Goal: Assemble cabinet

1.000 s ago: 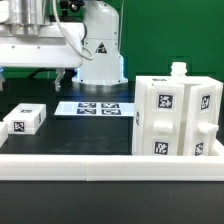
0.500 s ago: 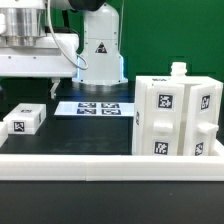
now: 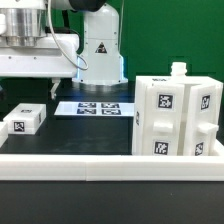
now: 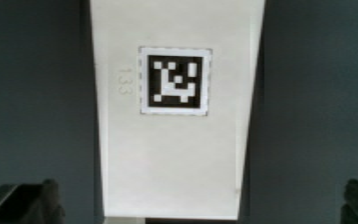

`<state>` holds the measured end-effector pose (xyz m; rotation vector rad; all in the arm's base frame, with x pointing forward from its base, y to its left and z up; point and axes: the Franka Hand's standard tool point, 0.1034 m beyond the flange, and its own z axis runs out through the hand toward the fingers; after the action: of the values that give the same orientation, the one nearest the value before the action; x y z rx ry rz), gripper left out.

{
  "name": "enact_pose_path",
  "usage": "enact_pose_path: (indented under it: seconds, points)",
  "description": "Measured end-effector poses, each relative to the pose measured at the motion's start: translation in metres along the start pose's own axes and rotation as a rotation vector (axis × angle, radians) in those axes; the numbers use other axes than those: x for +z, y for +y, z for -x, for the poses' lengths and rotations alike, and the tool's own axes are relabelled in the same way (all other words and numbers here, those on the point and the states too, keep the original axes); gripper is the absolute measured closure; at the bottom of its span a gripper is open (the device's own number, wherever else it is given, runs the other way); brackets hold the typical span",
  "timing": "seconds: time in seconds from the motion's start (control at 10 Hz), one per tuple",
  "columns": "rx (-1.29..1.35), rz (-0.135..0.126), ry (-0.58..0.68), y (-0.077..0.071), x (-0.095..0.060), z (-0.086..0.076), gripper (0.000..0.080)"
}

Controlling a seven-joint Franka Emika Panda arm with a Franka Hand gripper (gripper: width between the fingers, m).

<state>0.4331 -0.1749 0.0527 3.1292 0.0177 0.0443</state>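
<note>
The cabinet body (image 3: 176,115) is a large white plastic box. It stands upright on the black counter (image 3: 90,135) at the exterior view's right, close to the white rim (image 3: 100,160) along the front. Its faces are stepped into blocks and carry several square black-and-white tags. A small white knob rises from its top. A small white panel piece (image 3: 25,121) with one tag on top lies flat at the exterior view's left, well apart from the body.

The arm (image 3: 35,45) hangs over the left part of the counter, above the panel piece and not touching it. In the wrist view a long white panel with one tag fills the middle. I cannot tell for certain that it is the same piece. The dark fingers (image 4: 25,203) show at the two sides of this panel, spread wide, each one apart from the panel's edge and gripping nothing.

The marker board (image 3: 95,108) lies flat toward the back, in front of the robot base (image 3: 100,50). Between the panel piece and the cabinet body the counter is bare black surface. The panel's long edges have dark gaps on both sides toward the fingers.
</note>
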Motion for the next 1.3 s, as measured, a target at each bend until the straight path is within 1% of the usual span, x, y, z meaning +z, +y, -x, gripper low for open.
enact_pose_path:
  seconds: [0.1, 0.3, 0.5, 0.6, 0.8, 0.9, 1.0, 1.1, 1.2, 1.3]
  points:
    - [-0.020, 0.011, 0.003, 0.001, 0.006, 0.007, 0.0002]
    - [-0.030, 0.018, -0.004, 0.001, 0.015, 0.016, 0.0002]
    - [-0.041, 0.038, -0.002, 0.007, 0.027, 0.024, 0.0002]
    - [-0.040, 0.039, -0.009, 0.008, 0.032, 0.027, 0.0002]
    - [-0.040, 0.038, -0.016, 0.008, 0.035, 0.029, 0.0002]
    - [-0.042, 0.044, -0.009, 0.008, 0.035, 0.028, 0.0002]
    - [-0.040, 0.044, -0.007, 0.005, 0.035, 0.026, 0.0002]
    - [-0.044, 0.043, -0.005, 0.004, 0.033, 0.024, 0.0135]
    - [-0.046, 0.043, -0.005, 0.004, 0.034, 0.024, 0.0135]
    - [-0.046, 0.044, -0.005, 0.004, 0.034, 0.024, 0.0244]
